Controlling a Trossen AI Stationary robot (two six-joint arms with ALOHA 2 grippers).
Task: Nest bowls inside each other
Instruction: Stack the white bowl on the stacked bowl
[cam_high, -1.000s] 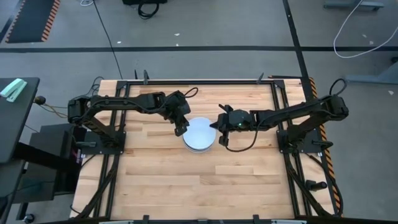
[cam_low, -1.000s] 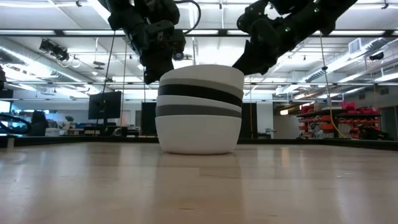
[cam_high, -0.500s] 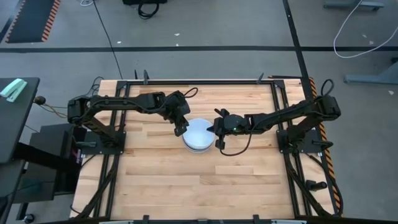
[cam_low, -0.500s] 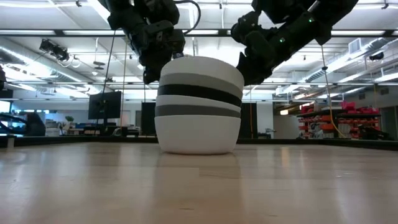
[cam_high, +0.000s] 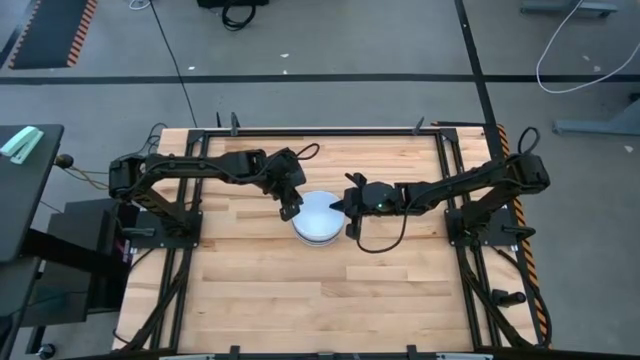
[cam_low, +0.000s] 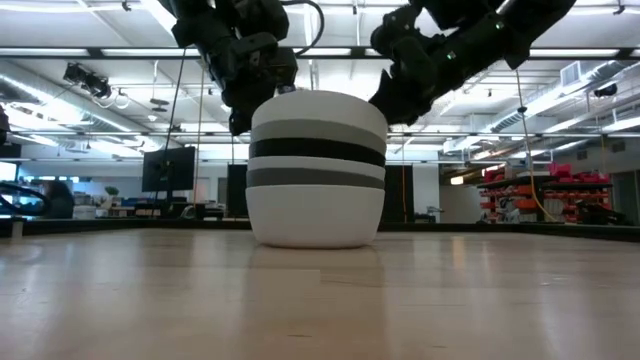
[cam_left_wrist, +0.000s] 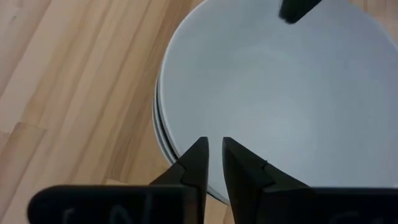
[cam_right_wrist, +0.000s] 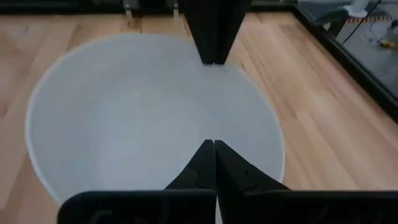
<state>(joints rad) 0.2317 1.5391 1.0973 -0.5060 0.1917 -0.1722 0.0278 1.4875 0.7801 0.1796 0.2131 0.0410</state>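
The bowls stand nested in one stack at the middle of the wooden table. In the low view the stack shows white, light grey, black, dark grey and white bands, and its bottom bowl rests on the wood. My left gripper is at the top white bowl's far-left rim, with a narrow gap between its fingers. My right gripper is shut at that bowl's right rim. My left gripper has the top white bowl's rim at the stack's far-left side, slanting down from the left. The rim runs in behind its fingers, which hide the place of contact. The bowl sits in the stack, not lifted. My right gripper touches the top bowl with its shut fingertips just inside the right rim, slanting down from the table's right. In the low view the tips meet the bowl's upper right edge.
Bare wood lies all around the stack, widest toward the near edge. A black metal frame runs along the table's edges, and both arm bases stand partway along the left and right sides.
My right gripper has moved toward the table's left and a little down, still at the top bowl's right rim. The stack has slid slightly toward the left edge, and its bands stand more level than before.
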